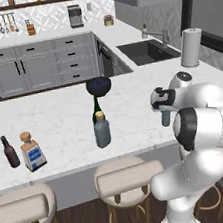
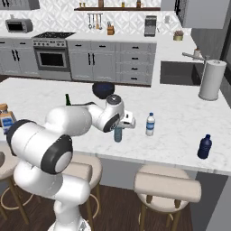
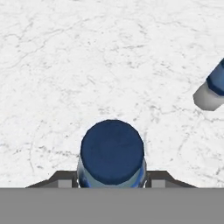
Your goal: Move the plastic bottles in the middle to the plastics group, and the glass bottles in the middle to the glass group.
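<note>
I've got the tool (image 2: 119,127) clamped on the teal btl (image 2: 118,134) — upright, near whitish btl (image 2: 150,124) on bench (image 2: 180,135).

Glossy white arm (image 2: 67,122), dark joint bands

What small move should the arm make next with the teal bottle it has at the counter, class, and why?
Probably carry the teal bottle sideways toward the whitish banded bottle and set it beside it. The gripper has its jaws on either side of the blue-capped bottle and seems to hold it, and the plastics stand to that side, with the dark blue bottle farther along the marble counter.
</note>
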### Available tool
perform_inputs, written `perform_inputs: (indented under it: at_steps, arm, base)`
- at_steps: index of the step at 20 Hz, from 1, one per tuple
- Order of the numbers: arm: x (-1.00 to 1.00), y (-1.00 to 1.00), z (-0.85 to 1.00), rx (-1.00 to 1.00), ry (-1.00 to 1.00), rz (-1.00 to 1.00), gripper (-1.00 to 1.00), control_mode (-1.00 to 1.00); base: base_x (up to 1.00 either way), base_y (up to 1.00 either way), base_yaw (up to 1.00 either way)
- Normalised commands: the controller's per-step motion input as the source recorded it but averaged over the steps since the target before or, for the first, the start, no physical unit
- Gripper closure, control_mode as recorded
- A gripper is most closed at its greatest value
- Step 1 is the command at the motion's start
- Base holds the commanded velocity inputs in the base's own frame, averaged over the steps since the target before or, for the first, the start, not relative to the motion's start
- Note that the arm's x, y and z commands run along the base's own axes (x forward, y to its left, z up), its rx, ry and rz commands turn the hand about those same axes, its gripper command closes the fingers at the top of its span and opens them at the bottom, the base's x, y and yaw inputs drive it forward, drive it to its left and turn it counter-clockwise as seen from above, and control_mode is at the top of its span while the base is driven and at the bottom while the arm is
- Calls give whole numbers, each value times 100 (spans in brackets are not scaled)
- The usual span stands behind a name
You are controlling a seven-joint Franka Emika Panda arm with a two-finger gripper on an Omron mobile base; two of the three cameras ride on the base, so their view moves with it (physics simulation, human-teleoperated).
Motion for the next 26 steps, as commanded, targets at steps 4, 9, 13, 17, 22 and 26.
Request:
perform_inputs:
  at_steps: [4,9,13,17,22,26]
  arm:
    - [0,-99,0,0,2,0,100,-100]
    - [0,-83,0,-1,1,0,100,-100]
    - [0,-67,0,-5,0,0,100,-100]
    - [0,-64,0,-2,0,0,100,-100]
    - [0,-46,-1,0,-1,0,100,-100]
    - [0,-4,-13,0,0,0,100,-100]
  base:
    - [0,0,0]
    - [0,0,0]
    - [0,0,0]
    - [0,0,0]
    - [0,0,0]
    - [0,0,0]
